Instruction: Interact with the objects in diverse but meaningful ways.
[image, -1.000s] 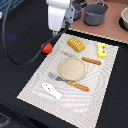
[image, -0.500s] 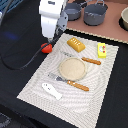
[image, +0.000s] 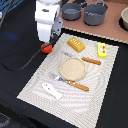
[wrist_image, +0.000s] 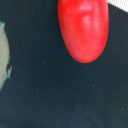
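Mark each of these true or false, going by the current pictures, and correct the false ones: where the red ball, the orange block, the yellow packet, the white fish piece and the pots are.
1. The red tomato-like ball lies on the dark surface, just off the placemat. True.
2. The orange ridged block sits on the round plate. False: it lies on the placemat beyond the plate, apart from it.
3. The yellow packet lies near the placemat's edge on the exterior view's right. True.
4. The white fish-like piece is inside a grey pot. False: it lies on the placemat's near part.
5. Two grey pots stand beyond the placemat. True.
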